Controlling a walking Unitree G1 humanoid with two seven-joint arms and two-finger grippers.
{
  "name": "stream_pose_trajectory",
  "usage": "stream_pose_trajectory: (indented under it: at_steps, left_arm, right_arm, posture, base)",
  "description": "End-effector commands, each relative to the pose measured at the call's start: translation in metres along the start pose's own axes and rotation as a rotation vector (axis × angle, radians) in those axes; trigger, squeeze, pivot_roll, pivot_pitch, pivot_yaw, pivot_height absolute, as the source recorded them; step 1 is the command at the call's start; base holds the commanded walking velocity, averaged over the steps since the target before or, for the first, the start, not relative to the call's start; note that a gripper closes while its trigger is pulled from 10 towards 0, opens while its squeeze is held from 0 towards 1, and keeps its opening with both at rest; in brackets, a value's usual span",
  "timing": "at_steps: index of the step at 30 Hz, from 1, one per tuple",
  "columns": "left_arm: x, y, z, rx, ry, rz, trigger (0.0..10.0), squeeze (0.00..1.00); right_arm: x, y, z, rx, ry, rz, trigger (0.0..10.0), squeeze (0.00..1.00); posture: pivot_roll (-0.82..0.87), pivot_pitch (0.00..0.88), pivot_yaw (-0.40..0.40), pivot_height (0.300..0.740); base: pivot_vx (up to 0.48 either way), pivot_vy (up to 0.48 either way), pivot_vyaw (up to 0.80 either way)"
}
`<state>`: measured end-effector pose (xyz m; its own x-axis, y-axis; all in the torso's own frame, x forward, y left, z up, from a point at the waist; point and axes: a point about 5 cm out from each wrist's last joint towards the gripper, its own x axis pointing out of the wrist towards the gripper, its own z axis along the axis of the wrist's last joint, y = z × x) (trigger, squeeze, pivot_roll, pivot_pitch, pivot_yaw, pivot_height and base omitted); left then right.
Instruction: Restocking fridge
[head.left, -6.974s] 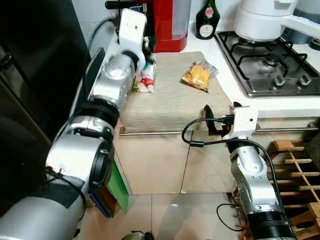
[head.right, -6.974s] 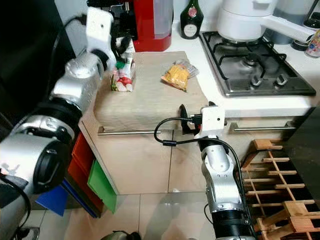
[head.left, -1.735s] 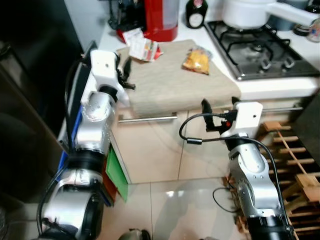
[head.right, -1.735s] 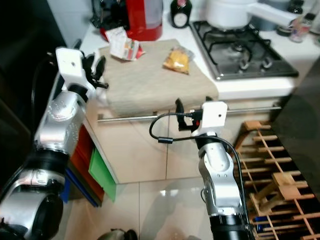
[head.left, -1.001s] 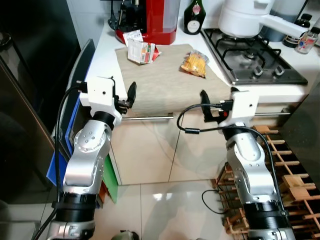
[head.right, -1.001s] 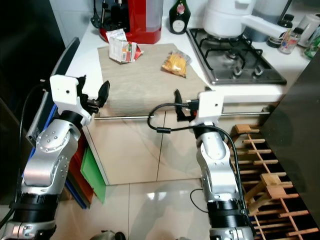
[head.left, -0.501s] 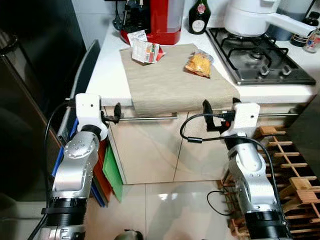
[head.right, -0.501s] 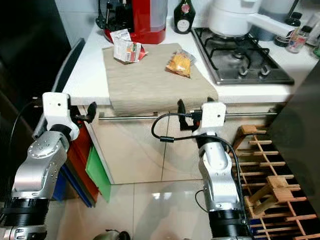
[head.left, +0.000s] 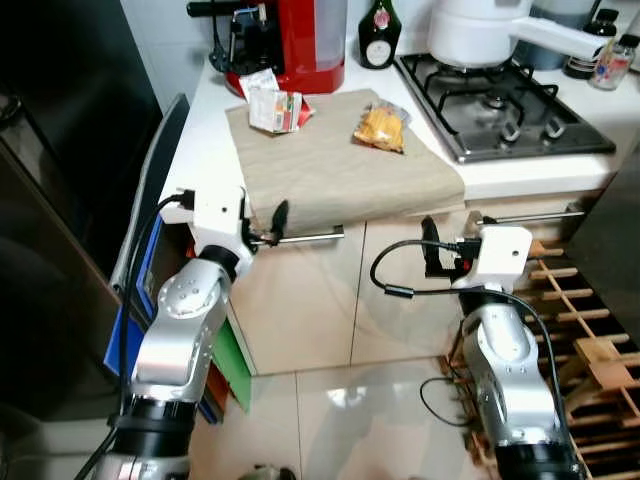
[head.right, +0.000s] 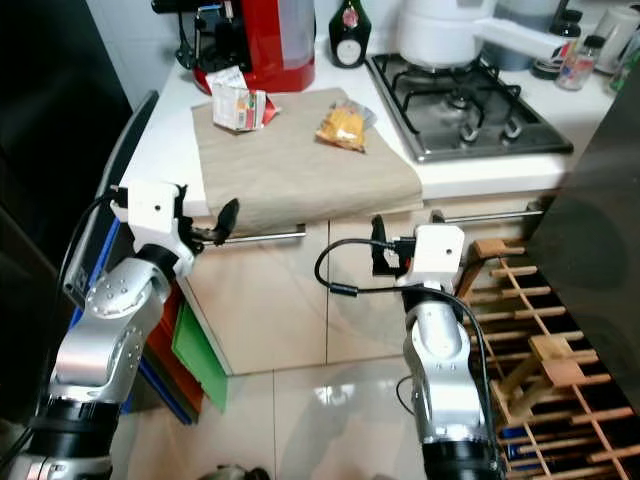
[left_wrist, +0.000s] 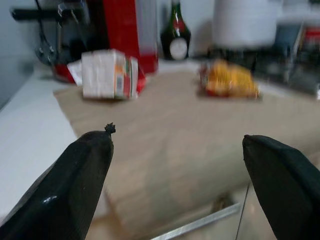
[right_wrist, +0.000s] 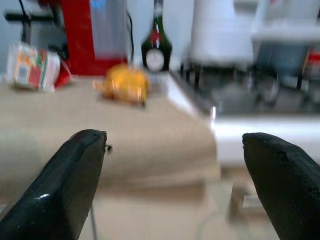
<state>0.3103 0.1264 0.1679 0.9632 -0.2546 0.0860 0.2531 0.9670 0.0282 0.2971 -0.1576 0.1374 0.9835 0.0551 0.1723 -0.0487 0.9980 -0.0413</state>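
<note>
A small white and orange carton (head.left: 272, 104) lies on its side at the back left of a beige cloth (head.left: 330, 170) on the counter. A yellow snack packet (head.left: 380, 127) rests on the same cloth to its right. My left gripper (head.left: 270, 224) hangs open in front of the cupboard, just above the level of the cloth's front left corner, holding nothing. The left wrist view looks between its spread fingers (left_wrist: 75, 180) at the carton (left_wrist: 107, 74) and the packet (left_wrist: 230, 80). My right gripper (head.left: 431, 243) is open and empty just above the level of the counter's front edge, apart from the packet (right_wrist: 122, 82).
The dark fridge (head.left: 70, 140) stands to the left. A red coffee machine (head.left: 315, 40), a green bottle (head.left: 378, 22) and a gas hob (head.left: 505, 105) line the counter's back. A wooden rack (head.left: 595, 330) stands at the lower right. A steel handle rail (head.left: 305, 237) runs under the cloth.
Seven seconds ago my left gripper was up at the upright carton; now the carton lies on its side and the gripper hangs just above the level of the counter edge. The camera has shifted. The right arm has barely moved.
</note>
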Motion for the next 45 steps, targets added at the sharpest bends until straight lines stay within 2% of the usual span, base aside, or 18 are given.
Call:
stream_pose_trajectory:
  at_steps: [1,3,8,14,18,24,28,31,33,37,39,40,41,44,45]
  left_arm:
    - [0.003,0.006,-0.003,-0.006,-0.001,0.057,10.0,0.0]
    - [0.008,0.006,0.002,0.001,-0.03,0.066,10.0,0.0]
    - [0.018,0.001,0.017,0.03,-0.082,0.021,10.0,0.0]
    - [0.027,-0.003,0.035,0.039,-0.161,0.008,10.0,0.0]
    - [0.032,-0.007,0.052,0.121,-0.23,-0.052,10.0,0.0]
    - [0.038,-0.001,0.068,0.145,-0.269,-0.059,10.0,0.0]
    - [0.041,0.004,0.068,0.125,-0.255,-0.043,10.0,0.0]
    - [0.049,0.005,0.071,0.107,-0.221,-0.062,10.0,0.0]
    - [0.055,0.004,0.073,0.097,-0.204,-0.098,10.0,0.0]
    - [0.065,0.009,0.077,0.106,-0.181,-0.109,10.0,0.0]
    - [0.067,0.012,0.079,0.073,-0.178,-0.092,10.0,0.0]
    - [0.067,0.012,0.079,0.073,-0.178,-0.092,10.0,0.0]
    - [0.066,0.012,0.079,0.087,-0.186,-0.09,10.0,0.0]
    - [0.063,0.012,0.079,0.11,-0.189,-0.086,10.0,0.0]
    - [0.059,0.018,0.077,0.132,-0.191,-0.069,10.0,0.0]
  right_arm:
    - [0.005,0.0,-0.001,0.006,0.019,0.006,10.0,0.0]
    - [0.006,0.002,0.002,-0.008,0.004,0.022,10.0,0.0]
    - [0.015,0.009,0.009,-0.015,-0.011,0.058,10.0,0.0]
    - [0.029,0.011,0.024,-0.008,-0.08,0.053,10.0,0.0]
    - [0.033,0.013,0.025,0.023,-0.094,0.027,10.0,0.0]
    - [0.053,0.02,0.046,0.08,-0.149,0.005,10.0,0.0]
    - [0.061,0.019,0.063,0.08,-0.194,0.008,10.0,0.0]
    - [0.06,0.014,0.071,0.062,-0.22,-0.013,10.0,0.0]
    - [0.058,0.01,0.072,0.037,-0.226,-0.043,10.0,0.0]
    - [0.051,0.013,0.065,-0.001,-0.205,-0.047,10.0,0.0]
    - [0.051,0.017,0.056,0.057,-0.162,-0.047,10.0,0.0]
    - [0.051,0.017,0.056,0.057,-0.162,-0.047,10.0,0.0]
    - [0.056,0.018,0.055,0.124,-0.129,-0.056,10.0,0.0]
    - [0.064,0.02,0.056,0.176,-0.092,-0.063,10.0,0.0]
    - [0.071,0.022,0.057,0.199,-0.067,-0.057,10.0,0.0]
  posture:
    - [-0.08,0.0,0.03,0.74]
    - [-0.07,0.0,0.0,0.74]
    - [-0.06,0.0,-0.005,0.74]
    - [-0.07,0.0,0.041,0.74]
    - [-0.05,0.0,0.071,0.74]
    - [-0.03,0.0,0.103,0.74]
    - [-0.02,0.0,0.096,0.74]
    - [-0.01,0.0,0.085,0.74]
    - [-0.02,0.0,0.093,0.74]
    - [-0.05,0.0,0.118,0.74]
    - [-0.06,0.0,0.129,0.74]
    - [-0.06,0.0,0.129,0.74]
    - [-0.05,0.0,0.126,0.74]
    - [-0.04,0.0,0.117,0.74]
    - [-0.02,0.0,0.108,0.74]
  base:
    - [0.48,0.0,0.0]
    - [0.48,0.0,0.0]
    - [0.48,0.0,0.0]
    - [0.48,0.0,0.0]
    - [0.48,0.0,0.0]
    - [0.48,0.0,0.0]
    - [0.12,0.0,0.0]
    - [0.0,0.0,0.0]
    - [0.0,0.0,0.0]
    - [0.0,0.0,0.0]
    - [0.0,0.0,0.0]
    - [0.0,0.0,0.0]
    - [0.0,0.0,0.0]
    - [0.0,0.0,0.0]
    - [0.0,0.0,0.0]
